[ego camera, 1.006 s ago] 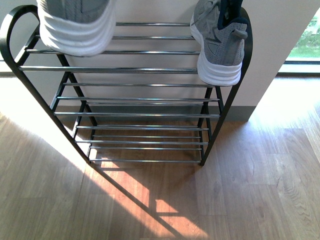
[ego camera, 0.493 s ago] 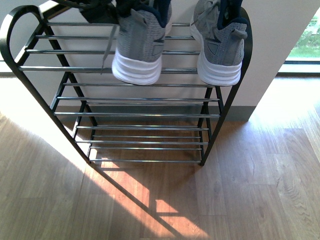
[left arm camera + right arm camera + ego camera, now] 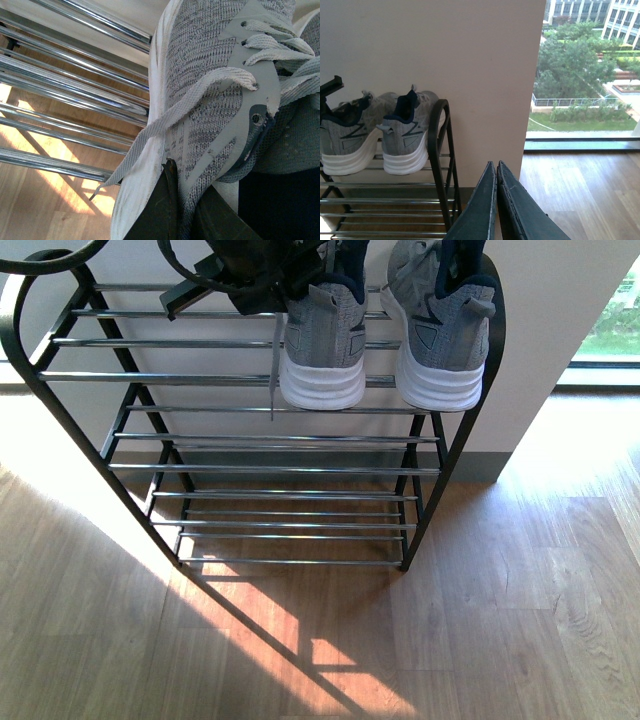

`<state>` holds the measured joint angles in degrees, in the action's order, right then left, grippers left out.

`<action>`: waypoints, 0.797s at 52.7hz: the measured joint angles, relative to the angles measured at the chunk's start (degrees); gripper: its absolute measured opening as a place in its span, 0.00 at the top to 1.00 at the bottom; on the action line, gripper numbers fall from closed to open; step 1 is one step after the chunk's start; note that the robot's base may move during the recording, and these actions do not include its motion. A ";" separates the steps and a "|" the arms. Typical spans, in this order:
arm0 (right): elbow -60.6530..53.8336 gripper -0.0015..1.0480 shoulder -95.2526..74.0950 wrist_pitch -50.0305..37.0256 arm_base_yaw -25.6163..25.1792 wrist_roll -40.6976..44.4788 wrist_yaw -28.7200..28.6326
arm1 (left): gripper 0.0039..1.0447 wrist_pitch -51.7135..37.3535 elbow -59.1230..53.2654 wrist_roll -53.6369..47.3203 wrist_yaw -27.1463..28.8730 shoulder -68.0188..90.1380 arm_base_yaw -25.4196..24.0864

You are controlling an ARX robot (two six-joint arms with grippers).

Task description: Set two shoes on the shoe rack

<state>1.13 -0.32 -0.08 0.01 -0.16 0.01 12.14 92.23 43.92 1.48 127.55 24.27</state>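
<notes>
The shoe rack stands against the wall, black frame with chrome bars. One grey shoe rests on the top tier at the right end, white heel toward me. The second shoe is just left of it, its sole level with the first one's, a lace hanging below the bars. My left gripper is shut on this shoe. The left wrist view shows the dark fingers pinching its knit side above the bars. My right gripper is shut on nothing, off the rack's right end.
The lower tiers of the rack carry nothing. Wooden floor spreads in front, with a sunlit patch. A wall corner and a floor-level window lie to the right of the rack.
The left gripper has carried its shoe rightward along the top tier and lowered it, from the far left end to right beside the resting shoe. The other shoe has not moved.
</notes>
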 joint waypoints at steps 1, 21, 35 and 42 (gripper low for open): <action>0.00 0.98 0.00 0.00 0.00 0.00 0.00 | 0.98 -0.11 0.24 0.13 0.02 0.22 -0.02; 0.00 0.98 0.00 0.00 0.00 0.00 -0.02 | 0.46 -1.18 0.42 2.10 3.10 -1.97 -0.87; 0.00 0.98 0.00 0.00 0.00 0.00 0.00 | 0.09 0.63 -8.39 3.72 9.84 -19.67 -3.80; 0.00 0.98 0.00 0.00 0.00 0.00 0.00 | 0.09 0.55 -14.58 3.26 12.28 -30.01 -4.90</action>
<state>1.13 -0.32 -0.08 0.01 -0.16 0.01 12.69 77.65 47.18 13.76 97.54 19.38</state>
